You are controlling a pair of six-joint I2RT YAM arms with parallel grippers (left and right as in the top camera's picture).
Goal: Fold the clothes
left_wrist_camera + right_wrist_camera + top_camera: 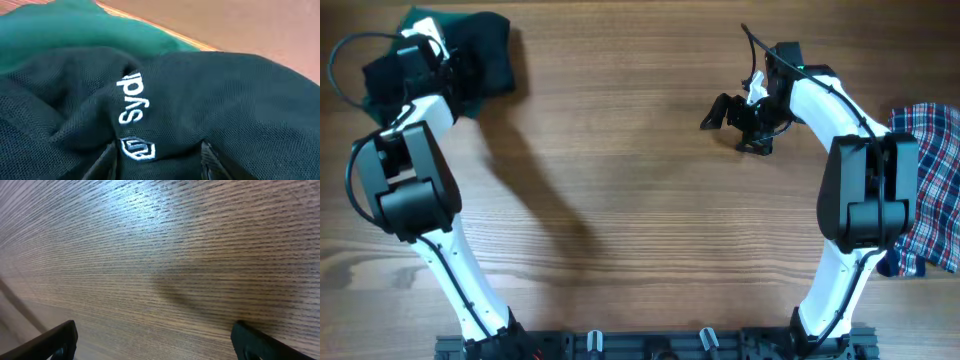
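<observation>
Jaws of the left gripper [157, 150] stand half-open astride the bunched black top [225, 110] at the far-left table [620, 200] corner; whether they grip it, I cannot tell. The right gripper [155, 330] is wide open and empty. Best to drag the top to centre and flatten it before folding.

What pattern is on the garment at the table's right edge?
Red, white and blue plaid fabric garment, clearest from overhead.

Wood-grain table [640, 200], dark rail [620, 347] along edge

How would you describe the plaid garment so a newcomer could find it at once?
Look at the right edge of the table, beside the right arm. The plaid garment lies there, the only red, white and blue checked cloth; the dark clothes sit far left.
</observation>
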